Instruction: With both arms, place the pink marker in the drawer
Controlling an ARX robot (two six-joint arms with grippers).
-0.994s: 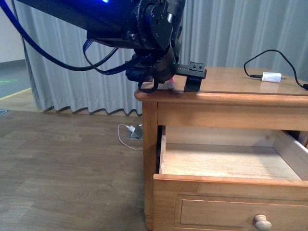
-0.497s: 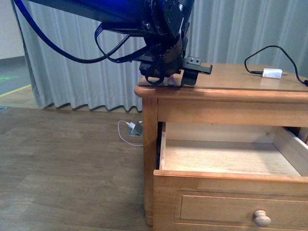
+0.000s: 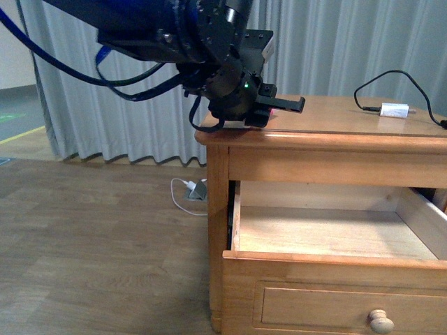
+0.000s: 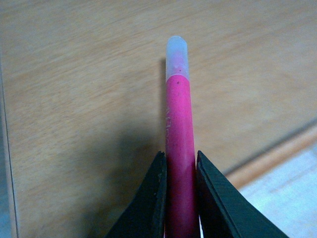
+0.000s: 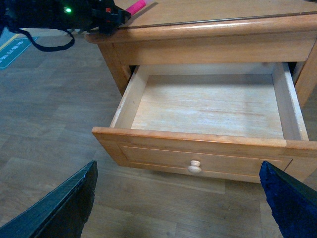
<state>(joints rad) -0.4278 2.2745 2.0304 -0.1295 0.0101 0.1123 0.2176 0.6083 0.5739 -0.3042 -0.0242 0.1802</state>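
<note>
My left gripper is shut on the pink marker, whose pale capped end sticks out past the black fingertips over the nightstand top. In the front view the left gripper hangs at the top's left front corner, with a sliver of the pink marker showing. The drawer below is pulled open, pale inside and with nothing in it. In the right wrist view my right gripper stands wide open in front of the drawer, above its knob. The pink marker and left gripper show at the far corner.
A white adapter with a black cable lies on the nightstand top at the right. A white charger and cord lie on the wooden floor beside the nightstand. Grey curtains hang behind.
The left arm's wrist has turned and the gripper has risen a little from the nightstand top, its fingers now level. The drawer stays open as before.
</note>
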